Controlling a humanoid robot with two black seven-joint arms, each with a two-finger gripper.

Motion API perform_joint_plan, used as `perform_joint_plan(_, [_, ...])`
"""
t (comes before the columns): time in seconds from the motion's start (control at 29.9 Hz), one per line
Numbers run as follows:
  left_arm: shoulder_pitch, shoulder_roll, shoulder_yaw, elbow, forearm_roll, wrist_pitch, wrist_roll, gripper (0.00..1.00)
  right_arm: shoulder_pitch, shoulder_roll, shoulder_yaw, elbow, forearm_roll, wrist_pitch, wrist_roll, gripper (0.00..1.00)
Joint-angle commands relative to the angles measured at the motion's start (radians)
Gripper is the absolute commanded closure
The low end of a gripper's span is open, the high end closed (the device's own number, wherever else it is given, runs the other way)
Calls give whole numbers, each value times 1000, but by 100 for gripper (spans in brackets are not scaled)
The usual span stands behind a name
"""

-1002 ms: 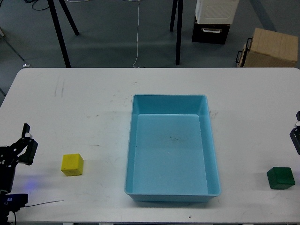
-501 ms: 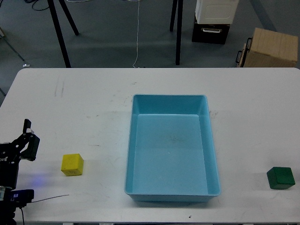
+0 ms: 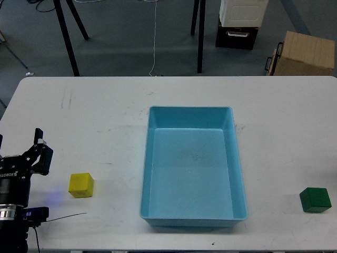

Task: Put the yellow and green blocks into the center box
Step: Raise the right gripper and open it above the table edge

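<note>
A yellow block (image 3: 81, 185) lies on the white table (image 3: 95, 116) at the front left. A green block (image 3: 315, 200) lies at the front right, near the table's right edge. The light blue box (image 3: 189, 109) stands in the middle and is empty. My left gripper (image 3: 20, 145) is at the far left, just left of the yellow block and apart from it. Its jaws stand open and hold nothing. One fingertip (image 3: 39, 135) shows clearly; the other is cut by the view's left edge. My right gripper is out of view.
Beyond the table's far edge stand black stand legs (image 3: 67, 37), a black and white case (image 3: 239, 23) and a wooden cabinet (image 3: 304, 54) on the floor. A thin cable (image 3: 63, 217) runs along the front left of the table.
My left gripper has moved right and up towards the yellow block. My right gripper, at the right edge one second ago, has gone out of view. Blocks and box have not moved.
</note>
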Motion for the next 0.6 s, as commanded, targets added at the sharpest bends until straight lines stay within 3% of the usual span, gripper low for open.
perform_joint_plan(0.0, [-18, 1, 4, 0, 1, 0, 9, 0, 290, -56, -334, -6, -260, 3, -59, 0])
perform_joint_plan(0.17, [-42, -1, 6, 0, 1, 0, 9, 0, 712, -67, -797, -42, -380, 22, -144, 0])
perform_joint_plan(0.27, [-53, -1, 7, 0, 1, 0, 9, 0, 942, -70, -1055, -40, -446, 96, -204, 0])
perform_joint_plan(0.33, [-56, -1, 7, 0, 1, 0, 9, 0, 1055, -70, -1193, -34, -540, 171, -204, 0])
perform_joint_plan(0.57, [-59, -1, 12, 0, 1, 0, 10, 0, 1143, -74, -1422, 61, -730, 171, -204, 0])
